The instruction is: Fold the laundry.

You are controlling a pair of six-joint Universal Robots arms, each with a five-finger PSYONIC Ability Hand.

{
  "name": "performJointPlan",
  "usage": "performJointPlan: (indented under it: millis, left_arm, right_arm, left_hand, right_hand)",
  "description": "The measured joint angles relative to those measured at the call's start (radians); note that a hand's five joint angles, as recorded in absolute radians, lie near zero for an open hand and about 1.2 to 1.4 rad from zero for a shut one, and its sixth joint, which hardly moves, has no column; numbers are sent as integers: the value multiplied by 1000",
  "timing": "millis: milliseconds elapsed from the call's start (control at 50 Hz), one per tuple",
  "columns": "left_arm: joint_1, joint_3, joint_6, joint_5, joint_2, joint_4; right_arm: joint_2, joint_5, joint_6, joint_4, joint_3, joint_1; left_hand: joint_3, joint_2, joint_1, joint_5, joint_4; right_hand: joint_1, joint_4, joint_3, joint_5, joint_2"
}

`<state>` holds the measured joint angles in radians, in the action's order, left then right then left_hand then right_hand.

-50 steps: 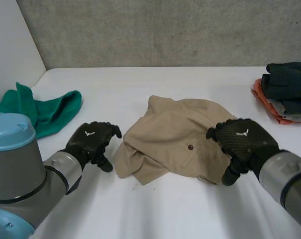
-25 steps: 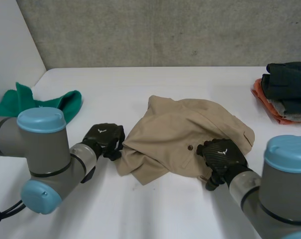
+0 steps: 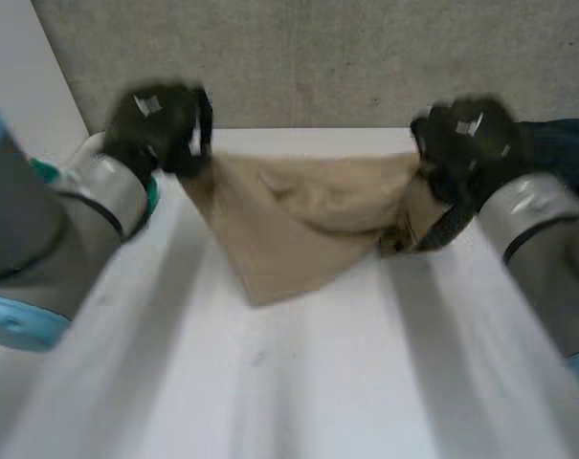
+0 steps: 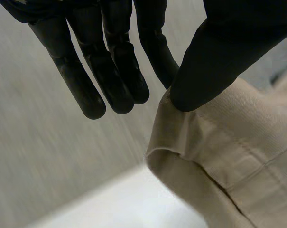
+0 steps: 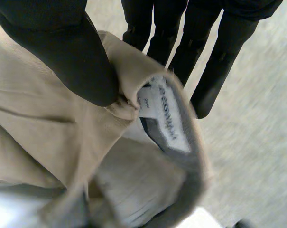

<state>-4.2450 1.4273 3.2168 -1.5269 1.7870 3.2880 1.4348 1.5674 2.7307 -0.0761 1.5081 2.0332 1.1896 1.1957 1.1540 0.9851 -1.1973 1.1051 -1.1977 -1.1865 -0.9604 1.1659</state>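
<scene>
A beige garment (image 3: 299, 225) hangs in the air above the white table (image 3: 299, 382), stretched between both hands. My left hand (image 3: 160, 124) pinches one upper corner; in the left wrist view the thumb (image 4: 214, 61) presses the beige hem (image 4: 200, 142) against the fingers (image 4: 110, 71). My right hand (image 3: 471, 143) pinches the other upper corner; the right wrist view has its thumb (image 5: 62, 52) clamping the waistband with a white label (image 5: 164, 123) against the fingers (image 5: 205, 57). The garment's lower point hangs toward the table.
A green cloth (image 3: 151, 191) peeks out behind my left arm at the table's left. Dark folded clothes (image 3: 562, 143) lie at the far right behind my right arm. A grey wall stands behind the table.
Both hands closed on the beige garment's corners and lifted it off the table, spreading it between them. The arms rose and moved apart.
</scene>
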Motion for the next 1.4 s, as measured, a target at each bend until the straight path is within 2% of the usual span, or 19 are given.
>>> performJointPlan:
  millis: [80,180,320,460,600,720,740,760,780,800,820,840,880,940,1060,1160,1200,1260,1400]
  left_arm:
    - [-2,-70,-1,-1,-159,-2]
    - [-6,-157,-2,0,-293,-4]
    - [-19,-326,0,-1,-308,-11]
    - [-62,-498,23,0,-86,-11]
    - [-83,-648,144,9,229,30]
    - [-78,-836,259,32,550,126]
    - [-76,-863,265,40,590,139]
    - [-73,-902,268,54,645,159]
    - [-72,-914,268,59,661,164]
    - [-68,-950,264,72,706,180]
    - [-64,-981,257,82,742,193]
    - [-59,-1012,244,89,774,205]
    - [-53,-1057,213,94,812,220]
    - [-46,-1087,167,81,829,229]
    - [-38,-999,123,22,728,211]
    - [-38,-766,119,-20,527,156]
    - [-38,-636,121,-29,421,125]
    - [-37,-428,123,-41,255,73]
    - [-35,-1,126,-52,-62,-49]
  right_arm:
    - [87,-37,-36,187,-187,-3]
    - [138,-66,-39,298,-401,-6]
    - [79,-58,-15,353,-661,-12]
    - [-149,-24,97,374,-806,-31]
    - [-368,-3,240,321,-816,-51]
    - [-578,105,288,158,-812,-44]
    - [-604,125,284,130,-814,-43]
    - [-639,153,272,91,-819,-40]
    - [-646,159,269,82,-820,-39]
    - [-679,182,248,45,-829,-35]
    - [-698,194,232,23,-837,-31]
    - [-720,207,205,-2,-851,-26]
    - [-743,220,160,-30,-874,-18]
    - [-737,224,104,-47,-897,-10]
    - [-615,191,18,-24,-851,-14]
    - [-478,85,-41,49,-725,-24]
    - [-410,8,-75,103,-629,-42]
    - [-325,-92,-123,181,-470,-83]
    - [-203,-208,-214,312,-157,-167]
  left_hand:
    - [0,1,0,0,0]
    - [0,1,0,0,0]
    - [0,1,0,0,-1]
    - [4,3,0,0,-4]
    - [4,3,0,0,-4]
    - [4,3,0,0,-4]
    - [4,3,0,0,-4]
    - [-104,-105,-127,-106,105]
    - [-104,-105,-127,-106,105]
    - [-333,-338,-394,-338,338]
    - [-565,-575,-655,-574,576]
    - [-627,-657,-716,-633,638]
    - [-944,-952,-961,-919,961]
    - [-978,-985,-962,-937,994]
    - [-978,-987,-962,-937,994]
    - [-976,-985,-956,-936,990]
    - [-959,-965,-936,-920,971]
    - [-783,-788,-721,-747,787]
    - [-410,-414,-353,-389,423]
  right_hand:
    - [0,0,0,0,0]
    - [0,0,0,0,0]
    - [0,0,0,-10,0]
    - [0,0,0,-15,0]
    - [0,0,0,-15,0]
    - [-2,2,2,-15,5]
    - [-109,101,100,83,-92]
    - [-290,300,300,285,-300]
    - [-352,342,362,329,-365]
    - [-577,583,582,582,-593]
    - [-657,662,662,665,-676]
    - [-828,874,867,846,-872]
    - [-879,958,952,908,-942]
    - [-879,989,978,915,-952]
    - [-879,989,978,915,-952]
    - [-879,989,978,915,-952]
    - [-879,989,978,915,-952]
    - [-879,989,978,915,-952]
    - [-713,810,793,739,-777]
